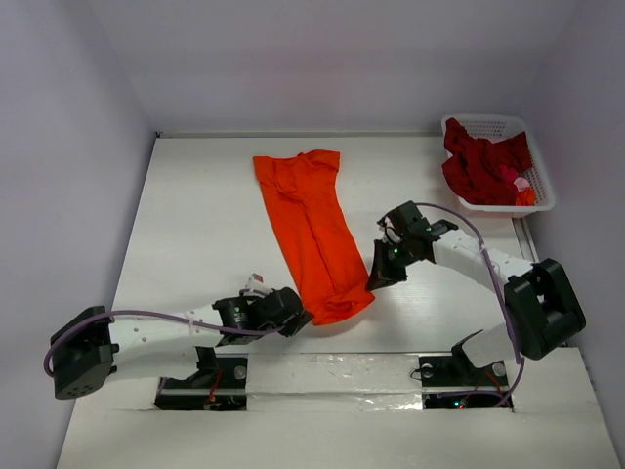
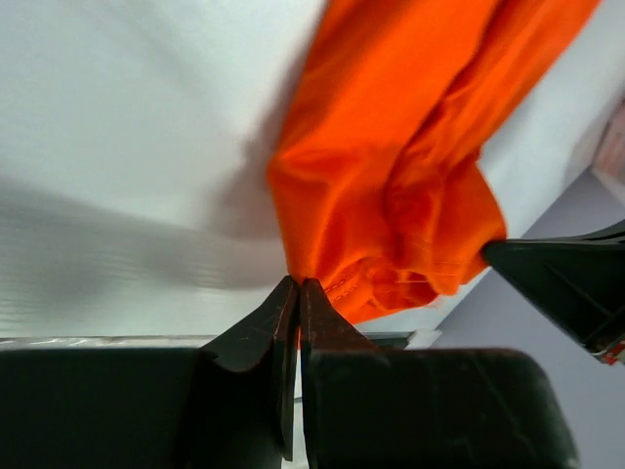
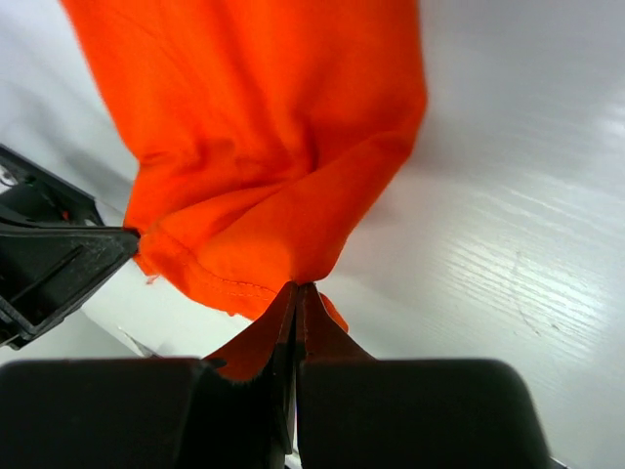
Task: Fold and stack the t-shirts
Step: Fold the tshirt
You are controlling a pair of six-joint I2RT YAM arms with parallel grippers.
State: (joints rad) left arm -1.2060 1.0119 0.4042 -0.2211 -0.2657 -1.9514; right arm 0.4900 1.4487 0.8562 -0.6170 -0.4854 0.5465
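Orange t-shirt (image 1: 311, 230), near hem pinched by left end effector (image 1: 301, 320) and right end effector (image 1: 379, 276): best raise both level, then fold toward the far end.

White table (image 1: 195, 215) (pale lavender walls (image 1: 59, 117) around).
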